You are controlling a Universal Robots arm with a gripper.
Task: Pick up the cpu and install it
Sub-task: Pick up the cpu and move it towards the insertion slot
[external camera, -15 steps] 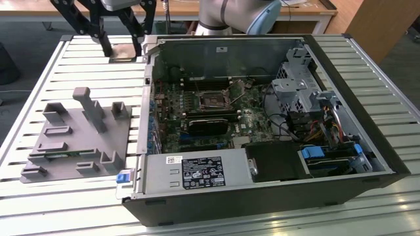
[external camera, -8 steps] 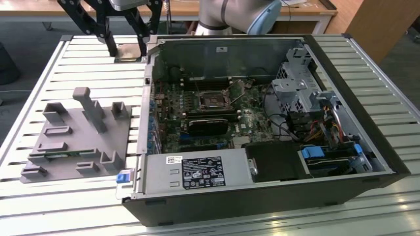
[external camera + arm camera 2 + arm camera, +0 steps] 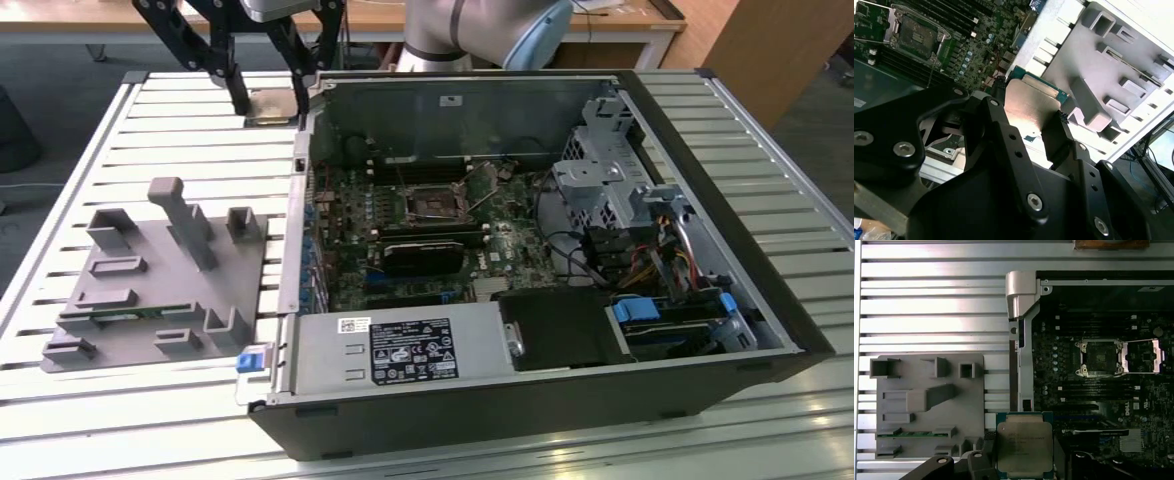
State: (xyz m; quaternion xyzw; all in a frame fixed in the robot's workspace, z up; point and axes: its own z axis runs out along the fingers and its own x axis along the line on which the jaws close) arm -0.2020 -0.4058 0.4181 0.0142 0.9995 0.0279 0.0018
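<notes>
The cpu [image 3: 1024,447] is pinched in the gripper [image 3: 274,100] over the slatted table [image 3: 174,130], beside the open computer case [image 3: 747,300].

Starting at the exterior view's left, a grey parts fixture [image 3: 147,290] lies on the table with a green memory stick [image 3: 127,313] slotted in it, well apart from the cpu. Farther back, the black fingers [image 3: 999,135] are closed on two opposite edges of the cpu, probably so nothing touches its contact side. The silvery top plate faces up toward the wrist. The cpu looks level and lifted clear of the slats, just outside the case wall and not yet over the motherboard [image 3: 507,230]. It is nearly square, and I judge that its slightly longer sides run along the fingers, parallel to that wall. To the right, the socket [image 3: 434,205] is open with its load plate [image 3: 1144,357] swung back, presumably ready to receive the cpu.
</notes>
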